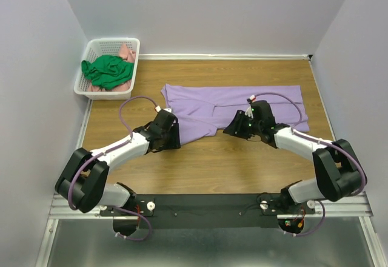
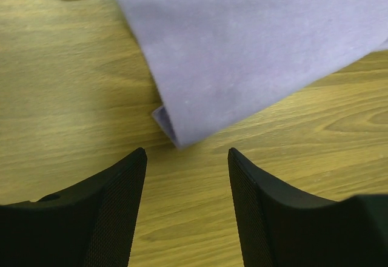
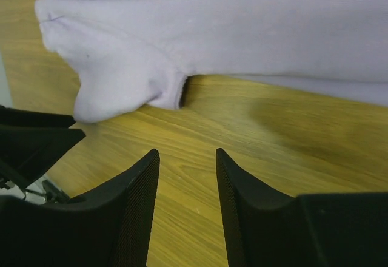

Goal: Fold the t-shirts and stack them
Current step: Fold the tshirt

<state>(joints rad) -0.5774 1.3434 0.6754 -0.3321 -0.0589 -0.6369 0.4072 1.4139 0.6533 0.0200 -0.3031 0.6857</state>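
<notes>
The lavender t-shirt (image 1: 233, 104) lies partly folded across the middle of the wooden table. My left gripper (image 1: 175, 138) hovers low at its near-left corner. In the left wrist view that corner (image 2: 182, 130) sits just beyond the open left gripper (image 2: 187, 153), with only bare wood between the fingers. My right gripper (image 1: 230, 129) is at the shirt's near edge. It (image 3: 187, 153) stands open and empty in its wrist view, just short of a bunched sleeve (image 3: 115, 82). A green t-shirt (image 1: 108, 70) and a salmon-pink one (image 1: 127, 53) lie crumpled in the basket.
The white lattice basket (image 1: 83, 84) stands at the far left corner against the wall. Grey walls close in the table on three sides. The left arm's black gripper body (image 3: 33, 142) shows at the left edge of the right wrist view, close by.
</notes>
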